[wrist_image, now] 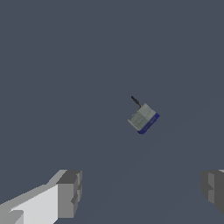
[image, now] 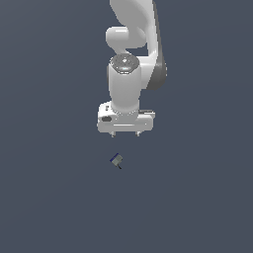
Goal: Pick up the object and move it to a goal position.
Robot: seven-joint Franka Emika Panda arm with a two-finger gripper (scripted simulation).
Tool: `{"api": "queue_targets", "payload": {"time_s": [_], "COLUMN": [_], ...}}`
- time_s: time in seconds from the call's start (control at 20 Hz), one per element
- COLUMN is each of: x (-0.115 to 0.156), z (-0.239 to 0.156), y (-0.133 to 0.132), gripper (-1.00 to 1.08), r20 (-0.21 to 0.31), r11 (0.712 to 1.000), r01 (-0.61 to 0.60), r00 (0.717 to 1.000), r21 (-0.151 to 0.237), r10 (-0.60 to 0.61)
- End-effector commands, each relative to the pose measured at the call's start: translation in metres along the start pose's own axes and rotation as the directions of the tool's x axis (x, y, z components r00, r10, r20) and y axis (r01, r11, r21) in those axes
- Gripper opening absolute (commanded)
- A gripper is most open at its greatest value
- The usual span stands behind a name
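The white two-fingered gripper (image: 125, 134) is hanging with its jaws spread wide and gripping nothing, while the tiny grey-green boxy block with a dark blue edge and thin black stub (wrist_image: 143, 118) is lying on the flat grey floor (image: 49, 197), apart from the fingers. It is looking rigid and very light (likely to skid if nudged), so pinching across its flat sides, avoiding the stub, seems wisest.

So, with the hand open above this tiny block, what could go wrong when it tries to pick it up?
1. The block is much smaller than the open hand and lies off its centre, so the fingers may close beside it.
2. It sits turned at an angle to the fingers, so closing could twist or push it away.
3. Its thin black stub could catch a finger and tip it.
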State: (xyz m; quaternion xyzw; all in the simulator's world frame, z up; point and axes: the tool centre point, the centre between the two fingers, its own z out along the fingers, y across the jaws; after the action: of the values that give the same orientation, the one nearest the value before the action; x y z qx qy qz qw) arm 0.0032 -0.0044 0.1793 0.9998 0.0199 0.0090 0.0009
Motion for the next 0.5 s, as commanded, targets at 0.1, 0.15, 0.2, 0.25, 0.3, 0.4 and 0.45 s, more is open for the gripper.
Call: {"api": "queue_targets", "payload": {"time_s": [0.1, 0.15, 0.2, 0.25, 0.3, 0.4, 0.45], "x": [-0.0003, -0.0007, -0.0012, -0.0018, -0.0026, -0.0039, -0.0044], "z": [-0.0003, -0.0006, -0.0012, -0.0018, -0.0027, -0.0041, -0.0046], "y": [-0.0007, -0.0016, -0.0028, -0.0044, -0.0062, -0.0089, -0.0098], "gripper": [1.0, 1.0, 1.0, 1.0, 1.0, 1.0, 1.0], "r20": [0.001, 0.003, 0.004, 0.007, 0.01, 0.014, 0.015], "r11": [1.0, 1.0, 1.0, 1.0, 1.0, 1.0, 1.0], "r01": [-0.001, -0.002, -0.004, -0.006, -0.009, -0.015, -0.018], "r00": [1.0, 1.0, 1.0, 1.0, 1.0, 1.0, 1.0], "r21": [0.002, 0.004, 0.007, 0.01, 0.015, 0.021, 0.023], "r10": [0.001, 0.002, 0.004, 0.006, 0.009, 0.015, 0.017]}}
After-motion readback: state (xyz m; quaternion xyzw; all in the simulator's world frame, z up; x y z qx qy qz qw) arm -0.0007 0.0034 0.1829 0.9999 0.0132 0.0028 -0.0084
